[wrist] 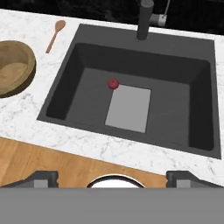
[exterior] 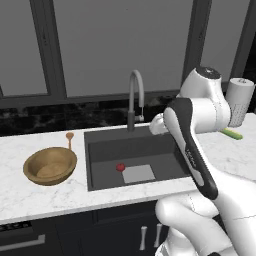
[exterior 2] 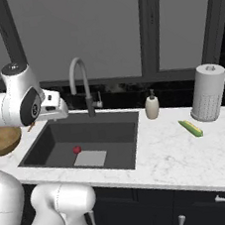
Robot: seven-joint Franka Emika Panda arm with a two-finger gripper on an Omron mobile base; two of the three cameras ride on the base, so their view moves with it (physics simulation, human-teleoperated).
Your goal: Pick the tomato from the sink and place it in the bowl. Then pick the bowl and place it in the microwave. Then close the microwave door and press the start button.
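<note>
Pincer (wrist: 112,177) was released: both dark finger tips stood at the bottom edge of hand view, far apart, w/ nothing between them. It hung above the near counter (wrist: 26,118) edge, looking down into the sink.

Left to right, rel. to pincer:

1. Wooden bowl (wrist: 11,68) – far left and ahead, upright on the marble counter, nothing inside. Also in left base view (exterior: 50,166).
2. Wooden spoon (wrist: 56,34) – ahead-left, beyond the bowl, flat on the counter, just beside the sink's left rim, apart from the bowl.
3. Sink (wrist: 183,65) – directly ahead and below; dark rectangular basin, pale square (wrist: 129,107) on its floor.
4. Tomato (wrist: 113,84) – straight ahead, on the sink floor at the pale square's far-left corner, well apart from the finger tips. Seen also in left base view (exterior: 120,167) and right base view (exterior 2: 77,150).
5. Faucet (wrist: 145,19) – ahead, behind the sink's far rim.

Further right, in right base view: soap dispenser (exterior 2: 152,105), a green vegetable (exterior 2: 191,128), kind unclear, and a paper towel roll (exterior 2: 208,92), all on the counter.
</note>
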